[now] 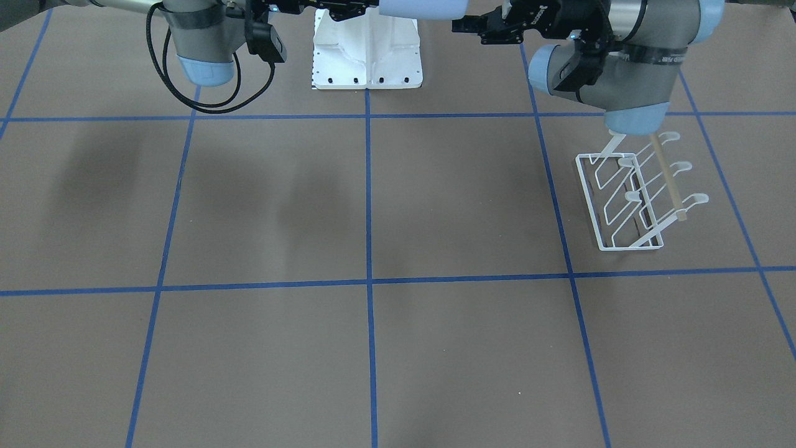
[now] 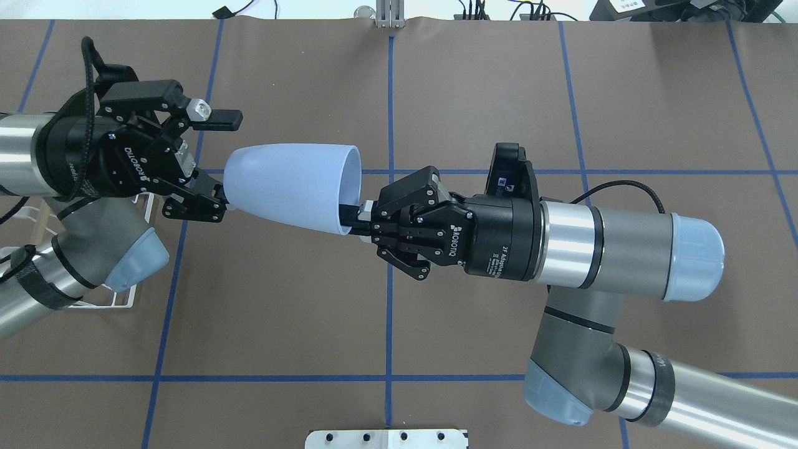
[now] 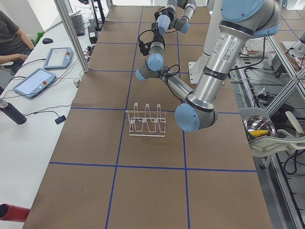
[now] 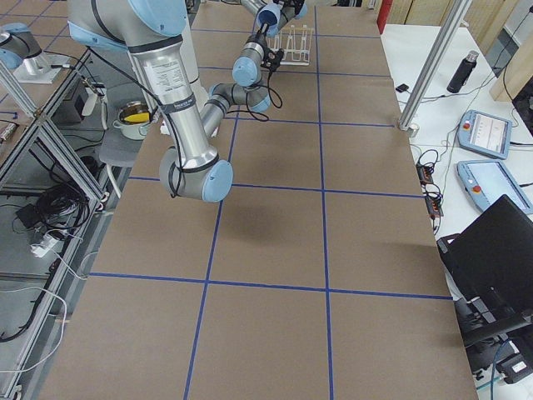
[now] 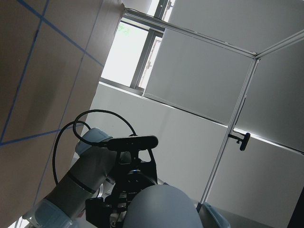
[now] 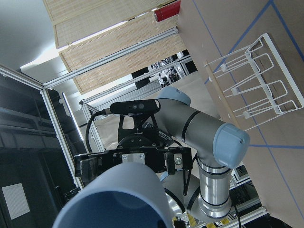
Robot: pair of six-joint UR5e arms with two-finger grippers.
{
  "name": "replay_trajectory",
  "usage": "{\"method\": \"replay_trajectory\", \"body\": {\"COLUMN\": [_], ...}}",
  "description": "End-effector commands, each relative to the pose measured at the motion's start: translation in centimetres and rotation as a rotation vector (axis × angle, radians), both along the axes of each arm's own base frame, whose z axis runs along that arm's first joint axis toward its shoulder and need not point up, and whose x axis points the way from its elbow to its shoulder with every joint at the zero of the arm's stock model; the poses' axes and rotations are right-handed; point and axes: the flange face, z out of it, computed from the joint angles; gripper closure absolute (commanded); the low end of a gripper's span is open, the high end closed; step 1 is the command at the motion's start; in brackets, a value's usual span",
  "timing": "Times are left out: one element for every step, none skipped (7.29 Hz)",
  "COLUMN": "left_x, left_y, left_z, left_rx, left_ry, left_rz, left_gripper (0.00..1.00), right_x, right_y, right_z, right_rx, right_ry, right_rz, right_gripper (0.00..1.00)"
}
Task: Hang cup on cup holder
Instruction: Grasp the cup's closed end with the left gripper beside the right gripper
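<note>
The pale blue cup (image 2: 293,186) hangs in the air on its side, rim toward my right arm. My right gripper (image 2: 351,219) is shut on the cup's rim, one finger inside and one outside. My left gripper (image 2: 229,163) is open, its fingers (image 2: 218,118) spread on either side of the cup's closed end. The cup also shows at the top edge of the front view (image 1: 423,7) and close up in both wrist views (image 5: 161,209) (image 6: 118,199). The white wire cup holder (image 1: 628,199) stands on the table below my left arm, mostly hidden in the overhead view (image 2: 121,300).
The white robot base plate (image 1: 367,56) sits at the table's robot side. Blue tape lines (image 1: 368,280) grid the brown table. A person (image 3: 9,38) sits at a side table with tablets (image 3: 33,81). A metal bowl (image 3: 259,126) sits off the table.
</note>
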Motion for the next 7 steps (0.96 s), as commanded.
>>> {"method": "replay_trajectory", "body": {"left_x": [0.0,-0.1,-0.1,-0.1,-0.1,-0.2,-0.2], "left_y": [0.6,0.7,0.7,0.7,0.7,0.8,0.8], "left_z": [-0.4,-0.5,-0.6,-0.6,-0.6,-0.6,-0.7], "left_rx": [0.009,0.012,0.013,0.014,0.014,0.014,0.017], "left_ry": [0.011,0.015,0.015,0.016,0.016,0.016,0.02], "left_rz": [0.009,0.009,0.007,0.007,0.007,0.007,0.007], "left_gripper": [0.07,0.11,0.13,0.13,0.13,0.23,0.67], "right_x": [-0.2,-0.3,-0.2,-0.1,-0.1,-0.2,-0.2], "right_y": [-0.2,-0.2,-0.2,-0.1,-0.1,-0.2,-0.2], "right_z": [0.0,0.0,-0.3,-1.1,-1.1,-1.0,-0.8], "right_rx": [-0.007,-0.008,-0.006,0.0,-0.001,-0.003,-0.004], "right_ry": [0.001,0.001,-0.006,-0.02,-0.021,-0.018,-0.015], "right_rz": [0.007,0.007,0.006,0.005,0.003,0.003,0.004], "right_gripper": [1.0,1.0,1.0,1.0,1.0,1.0,1.0]}}
